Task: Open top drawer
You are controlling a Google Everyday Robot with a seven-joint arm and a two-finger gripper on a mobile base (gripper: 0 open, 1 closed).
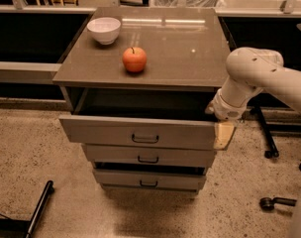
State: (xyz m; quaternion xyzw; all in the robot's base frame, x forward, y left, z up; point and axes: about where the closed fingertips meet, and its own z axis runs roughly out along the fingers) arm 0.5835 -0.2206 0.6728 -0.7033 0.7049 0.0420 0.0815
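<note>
your gripper [224, 134] sits against the right front corner of the top drawer [101, 129], which is pulled out to its left: flat grey-brown front, small black bar handle [145, 139]. you can't tell its grip state. up-left, on the glossy top [185, 48], a round apple [134, 59] and a white bowl [104, 29].

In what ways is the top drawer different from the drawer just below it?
The top drawer is pulled out, its inside showing; the middle drawer sits further back. The top drawer's front is wider and taller than the middle drawer's. The gripper is at the top drawer's right end. Both have black bar handles.
</note>
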